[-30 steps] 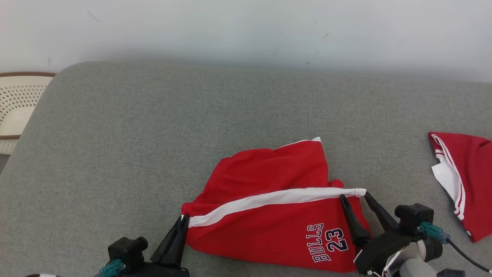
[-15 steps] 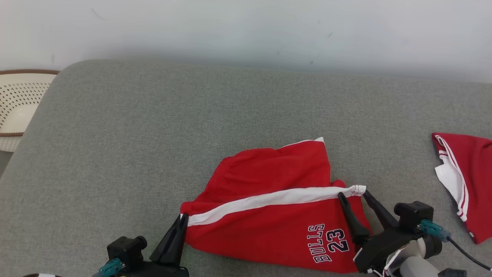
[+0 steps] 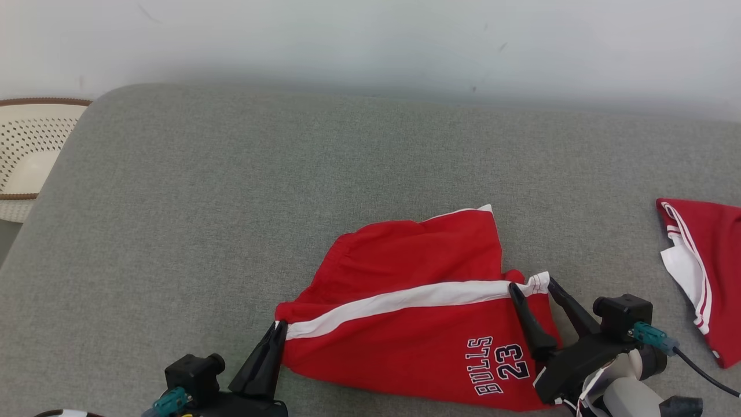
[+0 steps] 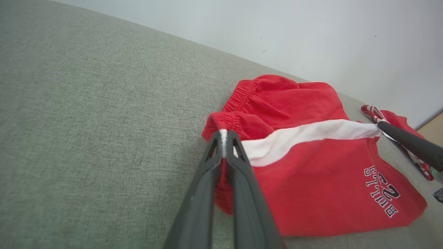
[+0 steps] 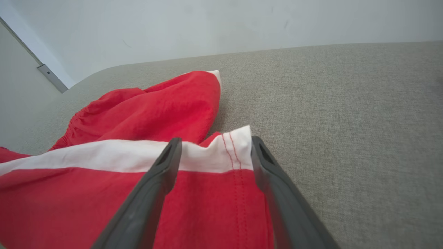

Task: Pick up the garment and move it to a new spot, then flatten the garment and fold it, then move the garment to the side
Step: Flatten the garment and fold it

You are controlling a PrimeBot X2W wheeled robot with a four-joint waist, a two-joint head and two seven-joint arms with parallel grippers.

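The garment (image 3: 417, 255) is a pair of red shorts with a white side stripe and "BULLS 23" print, lying rumpled on the grey cushion (image 3: 231, 191). My left gripper (image 3: 278, 329) is shut on the waistband end of the white stripe, seen close up in the left wrist view (image 4: 224, 135). My right gripper (image 3: 531, 285) stands open, its two fingers on either side of the stripe's hem end (image 5: 235, 141). In the right wrist view the garment (image 5: 155, 107) lies between and under the fingers (image 5: 166, 162). One right finger (image 4: 408, 143) reaches into the left wrist view.
A second red and white garment (image 3: 703, 260) lies at the cushion's right edge. A perforated cream basket (image 3: 29, 145) stands beyond the left edge. A pale wall (image 3: 370, 40) backs the cushion. Bare grey fabric stretches to the left and behind the shorts.
The head view has shifted slightly. The stripe's hem end has gone a little slack and sits further in between the right fingers. The left grip is unchanged.
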